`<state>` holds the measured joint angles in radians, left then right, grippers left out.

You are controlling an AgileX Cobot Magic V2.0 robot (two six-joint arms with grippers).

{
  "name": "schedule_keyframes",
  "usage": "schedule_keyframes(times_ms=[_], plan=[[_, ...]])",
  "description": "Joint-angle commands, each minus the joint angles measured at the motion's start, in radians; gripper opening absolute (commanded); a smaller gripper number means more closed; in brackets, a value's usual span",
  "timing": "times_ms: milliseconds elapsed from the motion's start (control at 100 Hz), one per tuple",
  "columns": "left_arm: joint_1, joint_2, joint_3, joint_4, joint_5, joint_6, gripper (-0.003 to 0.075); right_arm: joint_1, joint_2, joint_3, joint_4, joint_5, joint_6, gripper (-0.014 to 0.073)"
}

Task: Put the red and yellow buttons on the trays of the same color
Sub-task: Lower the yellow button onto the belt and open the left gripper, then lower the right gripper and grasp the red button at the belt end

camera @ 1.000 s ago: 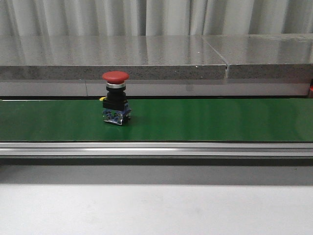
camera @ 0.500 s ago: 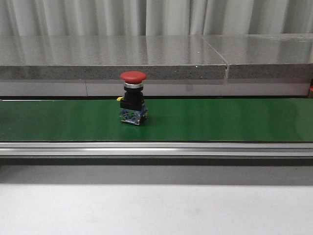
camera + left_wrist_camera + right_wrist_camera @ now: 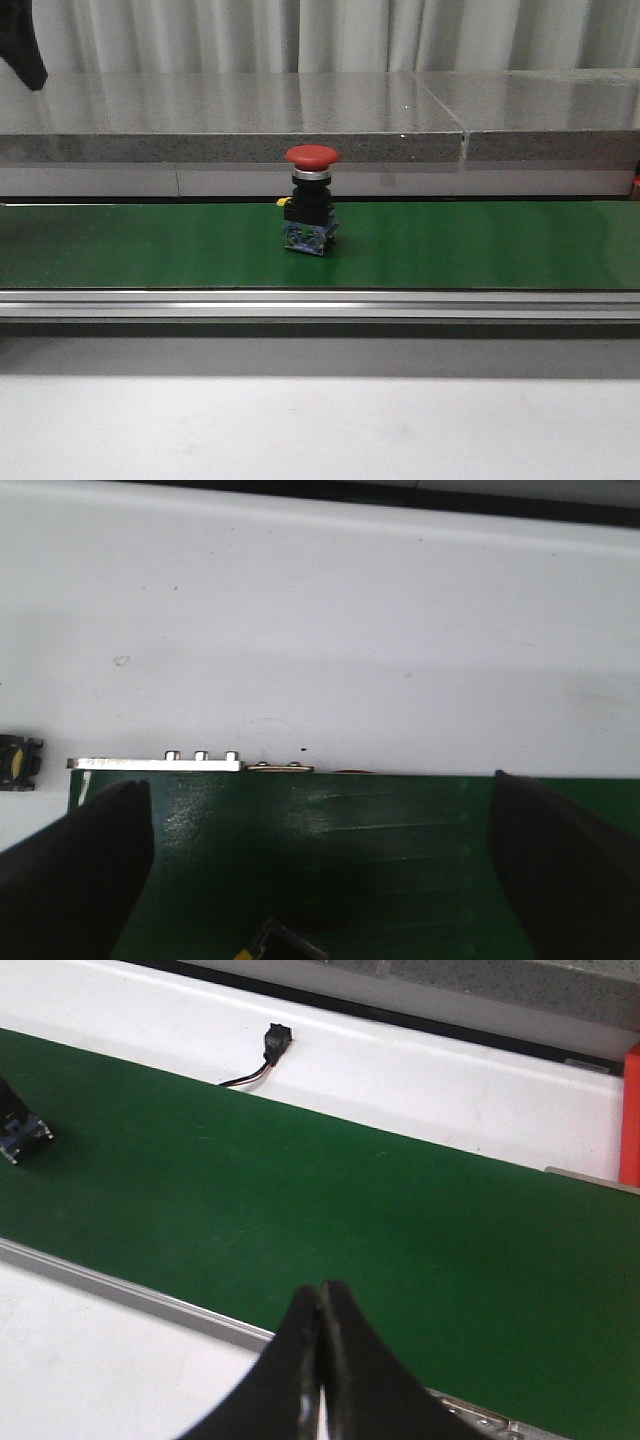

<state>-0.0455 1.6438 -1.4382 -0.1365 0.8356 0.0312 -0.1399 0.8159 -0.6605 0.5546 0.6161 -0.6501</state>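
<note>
The red button (image 3: 311,155), a red mushroom cap on a black body with a blue and metal base, stands upright on the green belt (image 3: 480,245), a little left of centre. Its base shows at the edge of the right wrist view as the button base (image 3: 20,1132). My right gripper (image 3: 321,1295) is shut and empty, above the belt's near rail and well to the right of the button. My left gripper (image 3: 315,785) is open wide over one end of the belt, nothing between its fingers. Part of the yellow button shows under my left gripper. A red strip (image 3: 630,1110), perhaps the red tray, lies past the belt's far right.
A grey stone ledge (image 3: 300,120) runs behind the belt and a metal rail (image 3: 320,303) along its front. A dark part of my left arm (image 3: 22,45) hangs at the upper left. A black sensor with a cable (image 3: 272,1042) sits beyond the belt. The yellow button's dark, yellow-edged body (image 3: 280,942) lies under my left gripper.
The red button has travelled to the right along the belt, staying upright. A dark part of my left arm has come into the upper left of the front view.
</note>
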Motion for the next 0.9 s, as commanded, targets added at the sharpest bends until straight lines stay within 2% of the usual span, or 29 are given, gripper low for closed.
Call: schedule_keyframes(times_ms=[0,220,650,790,890], plan=[[-0.03,-0.098,-0.019,-0.014,-0.06,0.004,0.0652,-0.001,-0.009,-0.027,0.019,-0.045,-0.006,-0.0067],[-0.073,-0.292,0.141,-0.014,-0.179,0.004,0.0652,-0.001,-0.009,-0.027,0.019,-0.045,-0.006,-0.0067],[-0.08,-0.786,0.616,-0.014,-0.316,0.006,0.0639,-0.001,-0.009,-0.027,0.019,-0.045,-0.006,-0.0067],[-0.08,-0.944,0.738,-0.014,-0.329,0.006,0.0566,-0.001,-0.009,-0.027,0.019,-0.045,-0.006,-0.0067],[-0.08,-1.048,0.805,-0.014,-0.329,0.006,0.0439,-0.001,-0.009,-0.027,0.019,-0.045,-0.006,-0.0067]])
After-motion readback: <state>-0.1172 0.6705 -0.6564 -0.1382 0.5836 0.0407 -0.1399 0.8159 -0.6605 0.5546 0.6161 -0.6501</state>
